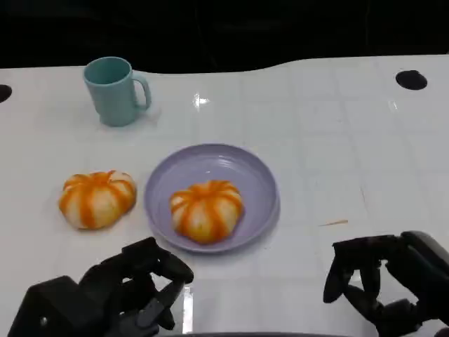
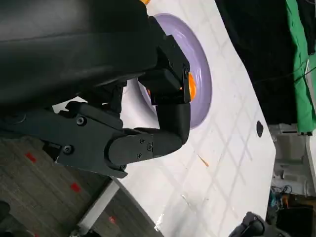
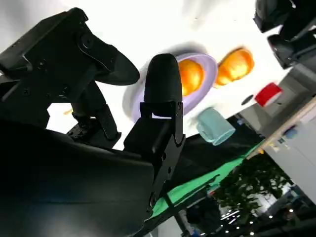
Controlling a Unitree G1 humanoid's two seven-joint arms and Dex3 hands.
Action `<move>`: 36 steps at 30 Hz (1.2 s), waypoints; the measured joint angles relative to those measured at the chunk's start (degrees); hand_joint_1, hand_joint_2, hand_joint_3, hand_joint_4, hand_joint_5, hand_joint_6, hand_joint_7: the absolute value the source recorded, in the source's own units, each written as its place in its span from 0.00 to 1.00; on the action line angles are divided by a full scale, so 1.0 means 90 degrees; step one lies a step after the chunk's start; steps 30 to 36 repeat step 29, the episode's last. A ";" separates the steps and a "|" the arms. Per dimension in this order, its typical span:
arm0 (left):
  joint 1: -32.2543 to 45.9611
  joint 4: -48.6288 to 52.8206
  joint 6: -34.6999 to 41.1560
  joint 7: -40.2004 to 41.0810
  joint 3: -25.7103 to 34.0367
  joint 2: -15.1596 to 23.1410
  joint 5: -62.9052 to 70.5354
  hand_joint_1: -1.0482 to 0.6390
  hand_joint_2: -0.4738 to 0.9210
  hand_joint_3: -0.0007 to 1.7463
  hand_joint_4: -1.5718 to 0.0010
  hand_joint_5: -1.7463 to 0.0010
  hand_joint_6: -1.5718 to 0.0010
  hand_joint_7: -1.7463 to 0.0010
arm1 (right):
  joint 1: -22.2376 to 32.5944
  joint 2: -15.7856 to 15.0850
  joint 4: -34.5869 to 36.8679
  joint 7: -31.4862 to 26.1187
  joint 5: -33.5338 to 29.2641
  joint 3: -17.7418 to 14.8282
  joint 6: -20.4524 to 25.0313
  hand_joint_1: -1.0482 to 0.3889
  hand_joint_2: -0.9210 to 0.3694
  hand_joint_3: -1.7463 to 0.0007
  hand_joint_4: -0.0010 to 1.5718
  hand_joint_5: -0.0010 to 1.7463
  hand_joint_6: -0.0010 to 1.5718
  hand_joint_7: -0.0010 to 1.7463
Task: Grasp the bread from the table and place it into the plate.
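Observation:
Two orange-and-white striped breads are in view. One bread (image 1: 206,209) lies inside the purple plate (image 1: 261,177) at the table's middle. The other bread (image 1: 97,199) rests on the table just left of the plate. My left hand (image 1: 137,286) hovers low at the near edge, in front of the gap between this bread and the plate, fingers closed and holding nothing. My right hand (image 1: 382,281) hangs at the near right, also empty, well clear of the plate. The right wrist view shows the plate (image 3: 203,93), both breads (image 3: 190,76) (image 3: 236,64) and my right hand's fingers (image 3: 163,84).
A teal mug (image 1: 116,90) stands at the back left, behind the loose bread. A small tan splinter (image 1: 334,223) lies right of the plate. A black hole (image 1: 410,79) marks the table's far right. Bare white table stretches to the right.

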 measured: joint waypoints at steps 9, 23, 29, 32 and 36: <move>-0.0022 0.0115 -0.0048 -0.0010 0.0090 0.0114 -0.0100 0.40 1.00 0.27 0.62 0.00 0.65 0.22 | 0.0106 0.0056 0.0185 -0.0322 -0.0337 0.0012 0.0038 0.68 0.46 0.31 0.56 1.00 0.57 0.66; -0.0102 0.0395 -0.0321 -0.0067 0.0125 0.0196 -0.0154 0.40 1.00 0.25 0.59 0.00 0.62 0.22 | 0.0071 0.0209 0.0479 -0.0877 -0.0872 0.0090 -0.0063 0.70 0.49 0.32 0.61 0.97 0.61 0.64; -0.0118 0.0465 -0.0369 -0.0068 0.0126 0.0208 -0.0153 0.40 1.00 0.26 0.59 0.00 0.62 0.22 | 0.0031 0.0217 0.0534 -0.0923 -0.0879 0.0118 -0.0067 0.69 0.48 0.34 0.61 0.95 0.61 0.62; -0.0118 0.0465 -0.0369 -0.0068 0.0126 0.0208 -0.0153 0.40 1.00 0.26 0.59 0.00 0.62 0.22 | 0.0031 0.0217 0.0534 -0.0923 -0.0879 0.0118 -0.0067 0.69 0.48 0.34 0.61 0.95 0.61 0.62; -0.0118 0.0465 -0.0369 -0.0068 0.0126 0.0208 -0.0153 0.40 1.00 0.26 0.59 0.00 0.62 0.22 | 0.0031 0.0217 0.0534 -0.0923 -0.0879 0.0118 -0.0067 0.69 0.48 0.34 0.61 0.95 0.61 0.62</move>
